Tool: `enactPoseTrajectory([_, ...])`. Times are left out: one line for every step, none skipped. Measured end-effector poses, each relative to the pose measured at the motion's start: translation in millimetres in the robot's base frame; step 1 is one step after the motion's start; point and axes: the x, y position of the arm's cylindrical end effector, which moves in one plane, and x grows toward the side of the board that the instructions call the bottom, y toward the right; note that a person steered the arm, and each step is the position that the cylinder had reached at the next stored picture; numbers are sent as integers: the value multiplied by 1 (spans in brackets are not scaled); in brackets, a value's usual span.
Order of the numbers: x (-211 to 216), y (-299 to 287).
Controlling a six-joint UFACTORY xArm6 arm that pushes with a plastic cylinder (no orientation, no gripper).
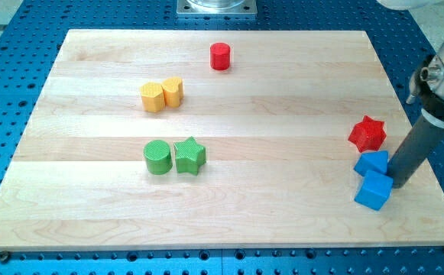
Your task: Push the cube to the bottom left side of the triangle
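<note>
My tip [402, 184] is sitting near the right edge of the pale wooden worktop [92, 229], touching the right side of two blue blocks. This end effector is only a dark rod, so nothing on it is opening or closing. The blue cube [373, 192] is lying nearest the bottom right corner. The other blue block [371, 163] (it may be the triangle, I cannot tell) is touching the cube's top side. A red star block [367, 134] is resting just above them. A green round block [157, 156] and a green star block [189, 155] are sitting side by side near the middle. A yellow round block [152, 97] and a yellow heart-like block [173, 91] are touching, closer to the top left. A red round block [220, 56] is standing near the top edge.
</note>
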Motion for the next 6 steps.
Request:
enactPoseTrajectory([0,11])
enactPoseTrajectory([8,13])
enactPoseTrajectory([34,0])
enactPoseTrajectory([72,-45])
enactPoseTrajectory([76,-100])
enactPoseTrajectory([63,-147])
